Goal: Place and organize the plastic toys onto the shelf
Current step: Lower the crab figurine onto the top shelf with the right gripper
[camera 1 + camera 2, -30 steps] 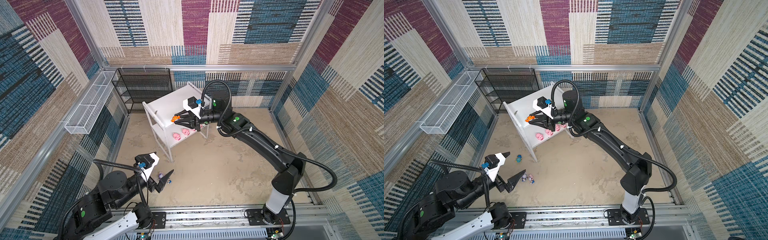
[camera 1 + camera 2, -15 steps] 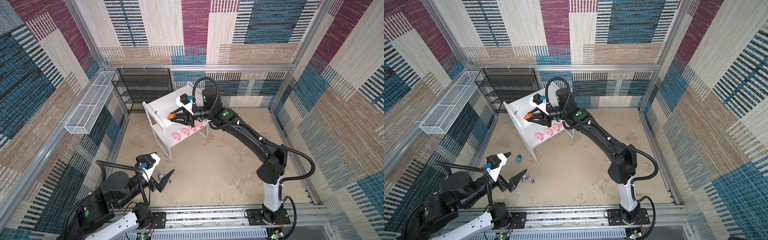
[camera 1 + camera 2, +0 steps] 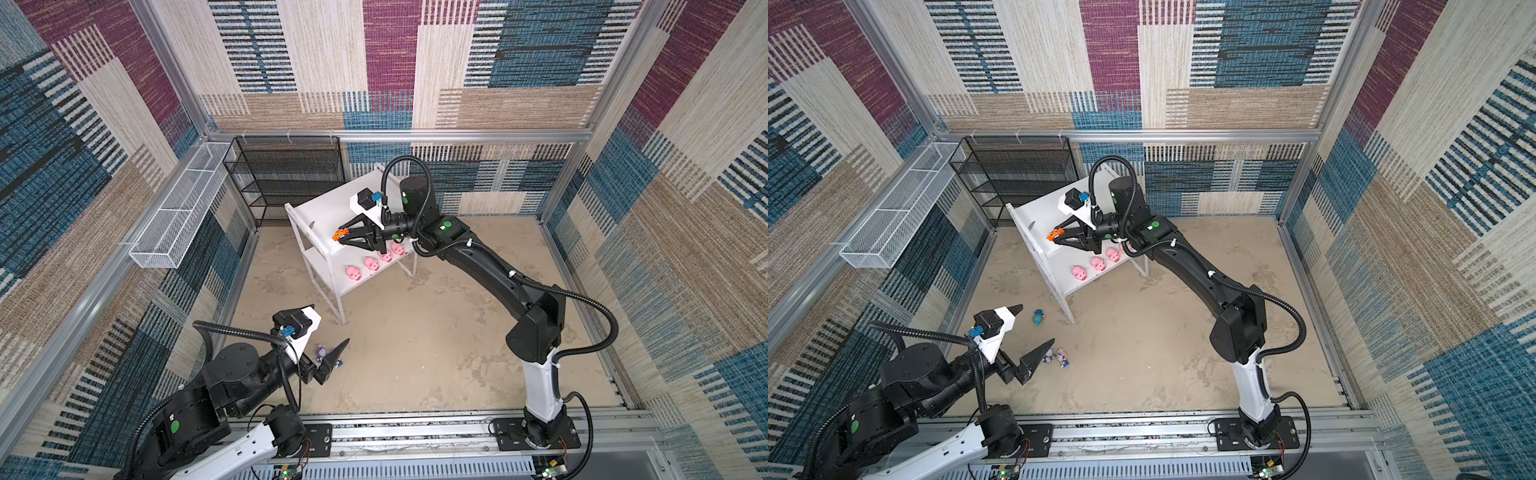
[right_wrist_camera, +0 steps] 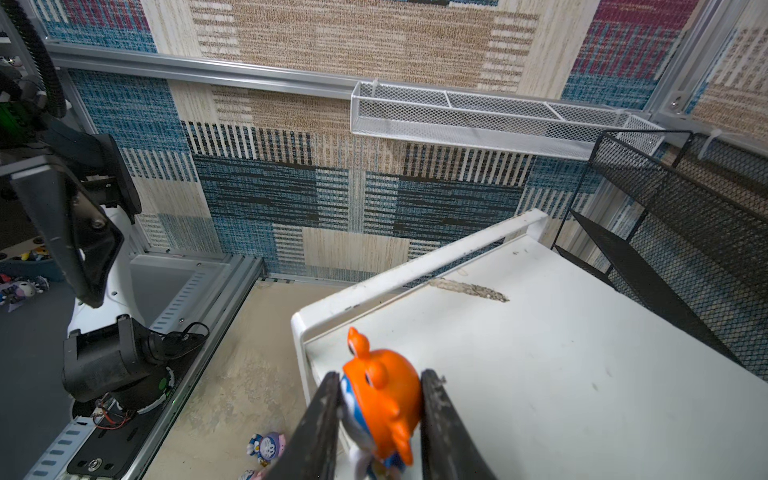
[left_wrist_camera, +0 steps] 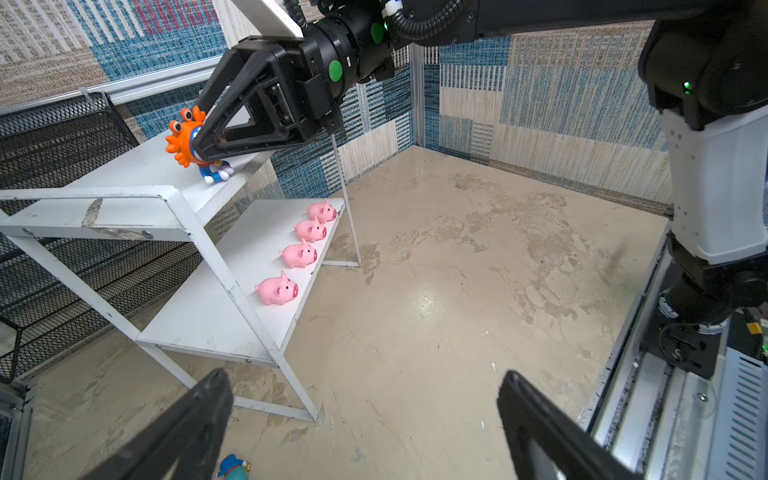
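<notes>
My right gripper (image 3: 341, 237) (image 4: 381, 376) is shut on the orange-hooded figurine (image 5: 183, 139) (image 4: 382, 399). It holds the figurine over the top board of the white shelf (image 3: 328, 208) (image 4: 540, 353), near the front left corner. The feet are at or just above the board. Several pink pigs stand in a row on the lower board (image 5: 232, 299), the nearest being this pig (image 5: 277, 289) (image 3: 353, 273). On the floor lie a blue-hooded figurine (image 3: 1038, 318) (image 5: 233, 467), a purple one (image 3: 1049, 355) (image 4: 266, 445) and a pink one (image 3: 1062, 356). My left gripper (image 3: 1037, 323) (image 5: 365, 376) hangs open above them, empty.
A black mesh rack (image 3: 291, 174) stands behind the shelf against the back wall. A long white wire basket (image 3: 178, 216) hangs on the left wall. The aluminium rail (image 3: 415, 432) carrying both arm bases runs along the front edge. Patterned walls close in the floor.
My right arm has swung in toward the shelf and carried the orange-hooded figurine slightly left over the top board. The left arm has barely moved and stays open.
</notes>
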`<state>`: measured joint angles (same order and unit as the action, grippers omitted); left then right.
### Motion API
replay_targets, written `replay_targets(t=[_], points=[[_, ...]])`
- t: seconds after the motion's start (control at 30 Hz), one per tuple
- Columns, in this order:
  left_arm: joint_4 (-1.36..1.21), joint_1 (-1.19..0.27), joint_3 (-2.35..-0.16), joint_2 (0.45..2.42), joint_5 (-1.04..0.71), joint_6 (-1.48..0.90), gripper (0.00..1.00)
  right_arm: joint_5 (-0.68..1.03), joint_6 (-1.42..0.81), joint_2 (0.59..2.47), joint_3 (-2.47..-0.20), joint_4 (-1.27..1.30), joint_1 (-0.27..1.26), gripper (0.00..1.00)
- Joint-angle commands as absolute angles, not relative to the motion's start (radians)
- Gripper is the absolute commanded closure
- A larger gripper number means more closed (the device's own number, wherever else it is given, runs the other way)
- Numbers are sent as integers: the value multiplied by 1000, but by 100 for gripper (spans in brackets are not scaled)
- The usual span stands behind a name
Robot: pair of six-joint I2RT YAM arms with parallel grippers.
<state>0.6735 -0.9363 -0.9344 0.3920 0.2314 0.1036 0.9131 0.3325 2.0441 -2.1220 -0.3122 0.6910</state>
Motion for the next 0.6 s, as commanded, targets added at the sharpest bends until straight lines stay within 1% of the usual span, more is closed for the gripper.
replay_targets(t=[0.0, 0.57], points=[[635, -936, -934, 389, 237, 103, 1, 929, 324, 2053, -2133, -299, 687, 71], [631, -936, -930, 388, 242, 108, 1, 946, 315, 2103, -2192, -308, 669, 70]])
